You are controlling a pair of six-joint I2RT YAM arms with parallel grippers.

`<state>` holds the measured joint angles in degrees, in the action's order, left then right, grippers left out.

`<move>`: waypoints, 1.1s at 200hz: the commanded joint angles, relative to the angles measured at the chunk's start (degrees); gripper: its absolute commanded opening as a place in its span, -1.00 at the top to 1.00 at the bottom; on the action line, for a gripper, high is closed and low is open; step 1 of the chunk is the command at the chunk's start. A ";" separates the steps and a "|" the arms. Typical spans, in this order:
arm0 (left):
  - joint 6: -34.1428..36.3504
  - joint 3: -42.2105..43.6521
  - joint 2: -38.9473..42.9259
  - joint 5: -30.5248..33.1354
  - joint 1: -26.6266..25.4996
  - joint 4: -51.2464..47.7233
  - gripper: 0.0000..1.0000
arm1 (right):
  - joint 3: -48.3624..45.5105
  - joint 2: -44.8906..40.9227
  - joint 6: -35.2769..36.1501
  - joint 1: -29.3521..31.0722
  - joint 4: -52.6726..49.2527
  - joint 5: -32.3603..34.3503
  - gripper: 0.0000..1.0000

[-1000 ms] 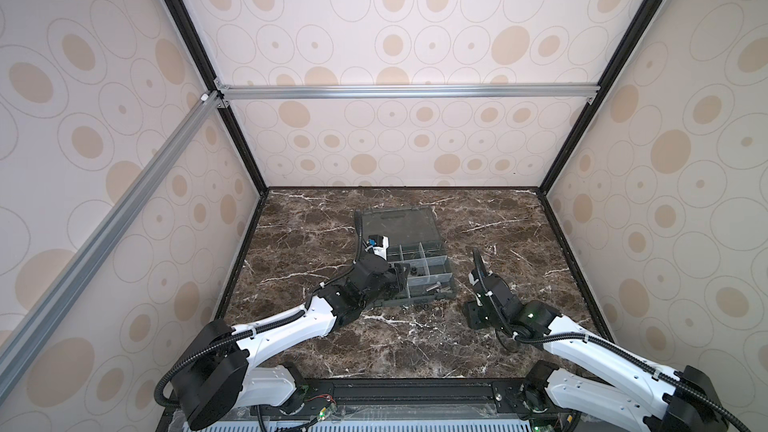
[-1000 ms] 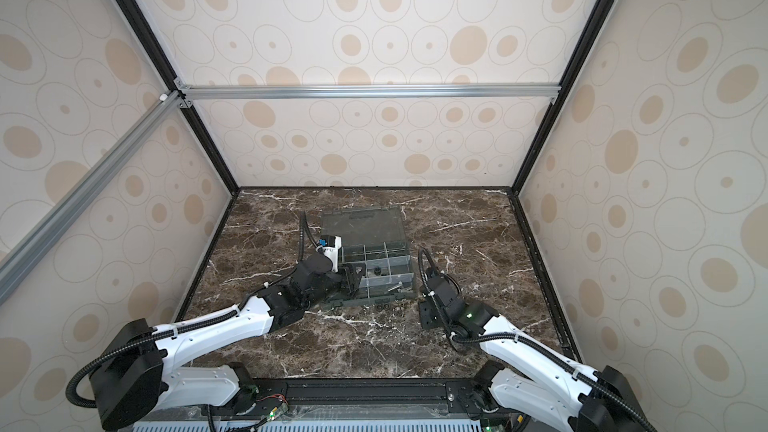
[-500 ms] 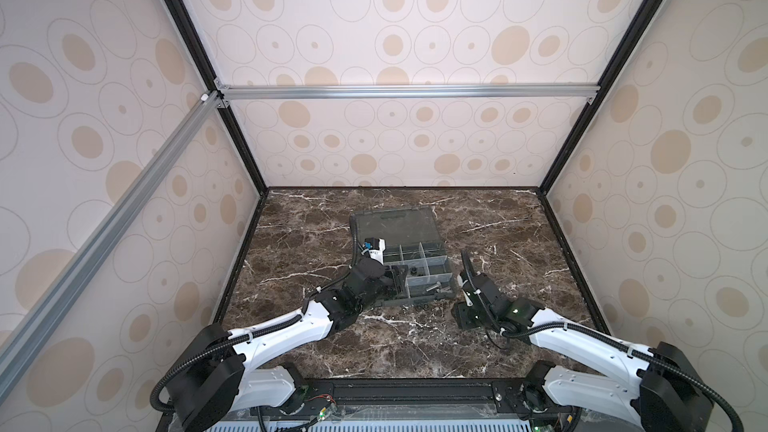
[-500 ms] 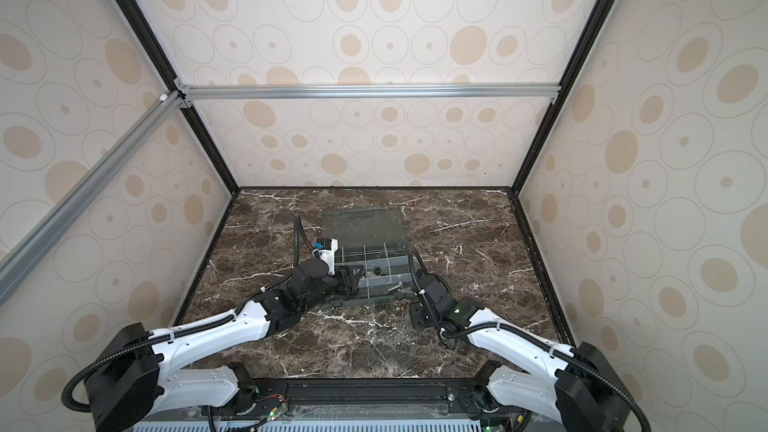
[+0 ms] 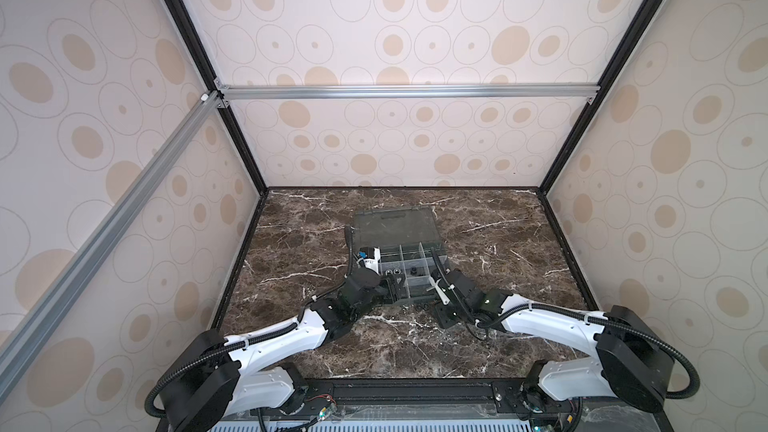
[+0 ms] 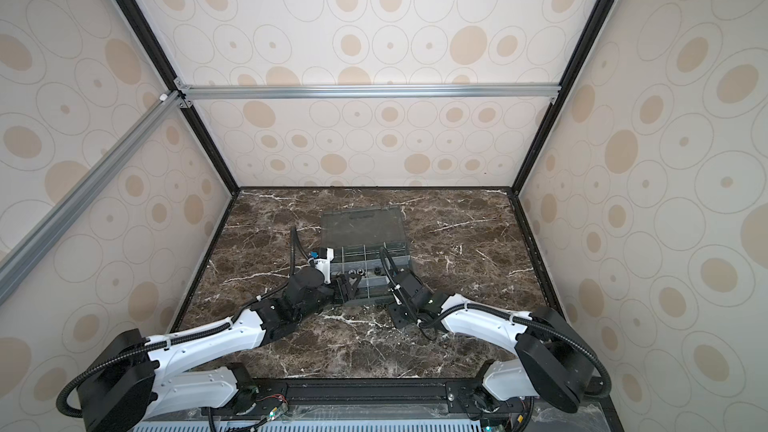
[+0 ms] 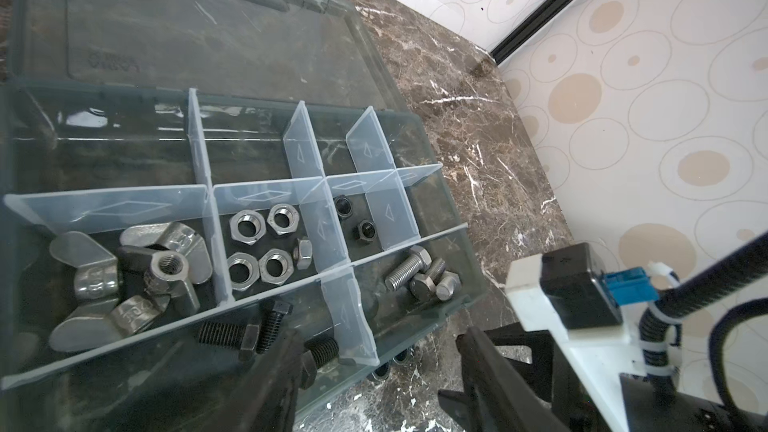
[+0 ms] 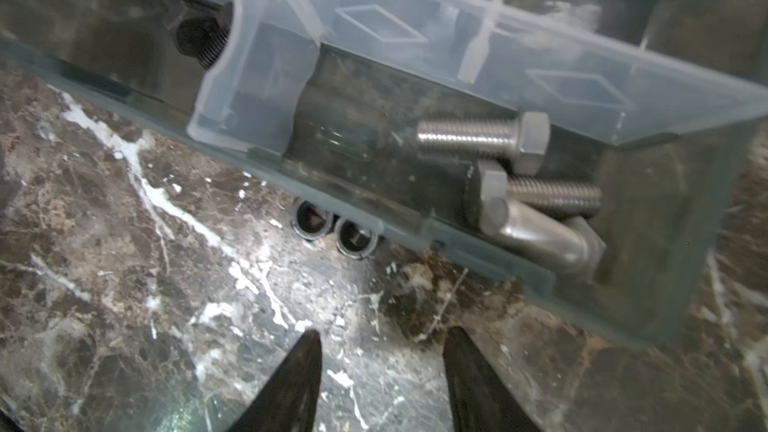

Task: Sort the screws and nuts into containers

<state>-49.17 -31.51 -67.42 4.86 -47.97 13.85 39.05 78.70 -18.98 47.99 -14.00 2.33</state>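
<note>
A translucent grey organizer box (image 5: 409, 257) lies open in the middle of the counter (image 5: 498, 238). Its compartments hold silver screws (image 7: 419, 276), black screws (image 7: 232, 332) and silver nuts (image 7: 262, 249). Two loose black nuts (image 8: 332, 230) lie on the counter just beside the box's front wall. The right jaws hover near them, parted and empty. The left jaws, parted, hover above the box and grip nothing.
</note>
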 commanded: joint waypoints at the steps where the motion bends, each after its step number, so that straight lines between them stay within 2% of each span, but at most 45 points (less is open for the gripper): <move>1: -1.26 0.54 1.73 1.82 -0.20 -0.04 -0.23 | 3.09 2.84 3.21 1.44 0.46 -1.14 -0.03; 119: -4.47 7.62 11.58 4.72 -0.20 -1.54 -0.23 | 12.73 16.29 7.16 2.87 -0.23 -1.65 -0.03; 220: -4.45 7.93 11.59 4.45 -0.20 -1.51 -0.23 | 16.69 18.25 7.64 3.82 -3.05 0.13 -0.02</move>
<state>-52.95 -23.70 -56.25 8.27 -47.99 12.73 54.00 96.44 -12.47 51.40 -17.23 1.06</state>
